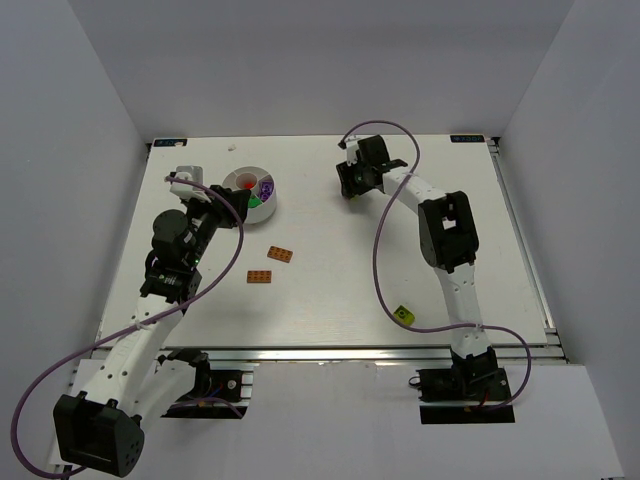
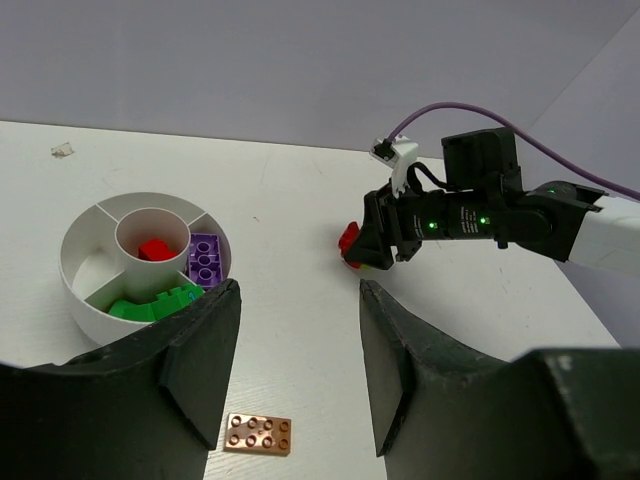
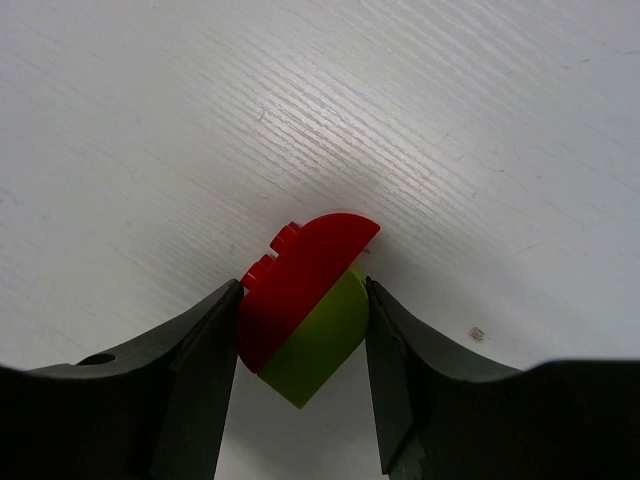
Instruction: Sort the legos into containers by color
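My right gripper is shut on a half-round piece, red on one half and lime-green on the other, which sits on the white table at the back middle. Left of it, the left gripper hangs open and holds nothing. The round white divided dish lies just to its right. The dish holds a red brick in the centre cup, a purple brick and a green brick. Two flat orange plates lie mid-table. A lime-green block rests beside the right arm.
White walls close in the table on three sides. A small white scrap lies behind the dish. The right arm's purple cable loops over the table's right half.
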